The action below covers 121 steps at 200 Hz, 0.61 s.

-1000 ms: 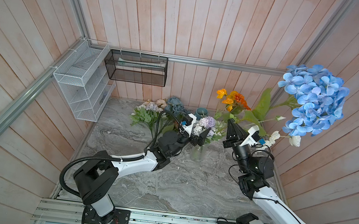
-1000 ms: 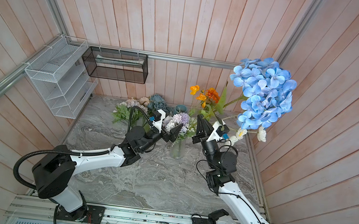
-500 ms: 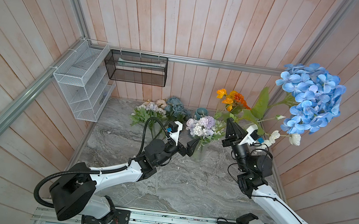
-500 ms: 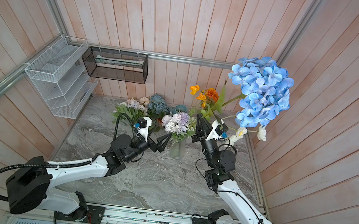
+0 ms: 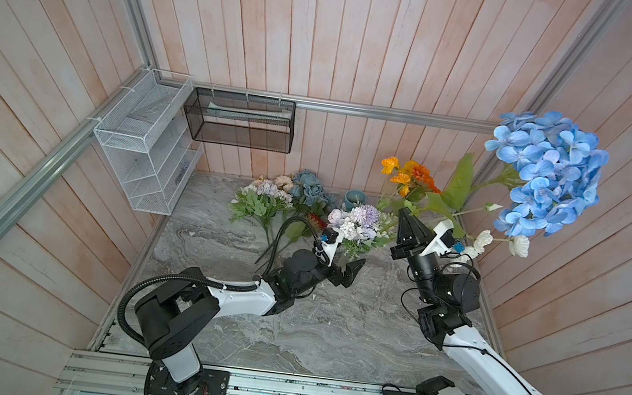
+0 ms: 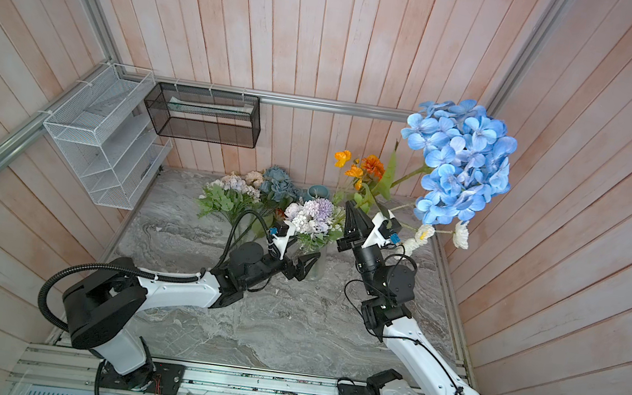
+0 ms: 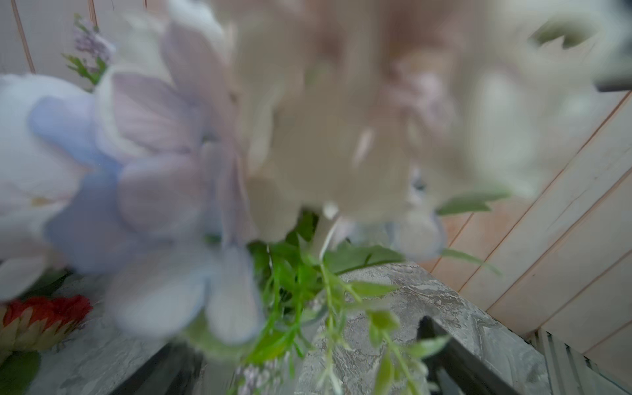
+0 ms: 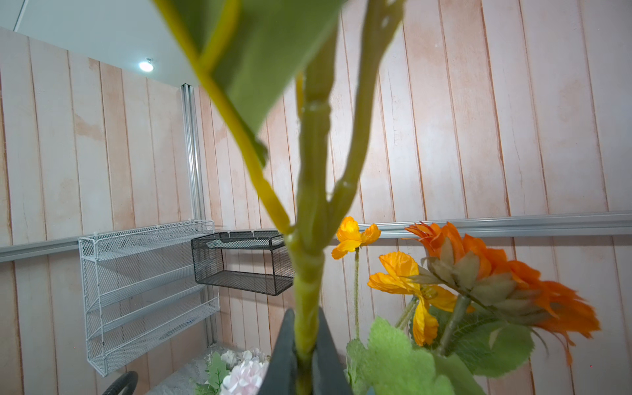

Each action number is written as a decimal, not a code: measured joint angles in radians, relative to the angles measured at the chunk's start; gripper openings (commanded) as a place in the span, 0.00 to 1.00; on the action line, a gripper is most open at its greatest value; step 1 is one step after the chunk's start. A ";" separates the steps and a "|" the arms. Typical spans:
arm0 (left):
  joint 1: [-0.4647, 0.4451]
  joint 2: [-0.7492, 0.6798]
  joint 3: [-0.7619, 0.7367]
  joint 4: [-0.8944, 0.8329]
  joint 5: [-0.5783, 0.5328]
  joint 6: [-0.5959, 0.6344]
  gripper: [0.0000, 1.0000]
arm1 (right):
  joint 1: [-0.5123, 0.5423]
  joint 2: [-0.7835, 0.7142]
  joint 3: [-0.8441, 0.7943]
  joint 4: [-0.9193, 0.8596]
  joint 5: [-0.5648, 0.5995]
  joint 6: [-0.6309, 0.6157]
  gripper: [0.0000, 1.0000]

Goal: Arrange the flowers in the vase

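Observation:
My right gripper (image 5: 406, 219) (image 6: 350, 208) (image 8: 304, 330) is shut on the thick green stem of a bright blue hydrangea (image 5: 548, 174) (image 6: 462, 162), held high near the right wall. A clear glass vase (image 6: 318, 265) holds a lilac and white bunch (image 5: 361, 221) (image 7: 164, 154). My left gripper (image 5: 350, 274) (image 6: 303, 267) (image 7: 307, 359) is open, low beside the vase, with trailing greenery between its fingers (image 7: 455, 349). Orange flowers (image 5: 410, 174) (image 8: 478, 273) and white blooms (image 5: 482, 239) stand by the right gripper. Dusty blue roses (image 5: 309, 188), a peach and lilac bunch (image 5: 269, 192) and a red bloom (image 7: 44, 307) lie behind.
A white wire rack (image 5: 146, 141) hangs on the left wall and a black mesh basket (image 5: 241, 121) on the back wall. A small teal pot (image 5: 352, 199) stands at the back of the marble table (image 5: 328, 334). Wooden walls enclose three sides.
My left arm has pulled back from the lilac bunch and dropped lower, gripper still open. The right gripper and hydrangea have barely shifted.

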State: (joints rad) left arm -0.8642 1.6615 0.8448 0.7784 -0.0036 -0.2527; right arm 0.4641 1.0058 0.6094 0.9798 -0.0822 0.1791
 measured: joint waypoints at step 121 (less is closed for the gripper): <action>0.055 0.076 0.150 0.027 0.037 0.079 0.65 | 0.000 -0.098 0.000 -0.045 0.019 -0.049 0.00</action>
State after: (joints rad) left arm -0.8093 1.7374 0.9943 0.8051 0.0334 -0.1734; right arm 0.4641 0.9077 0.6094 0.9348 -0.0628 0.1303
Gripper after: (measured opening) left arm 0.681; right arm 0.069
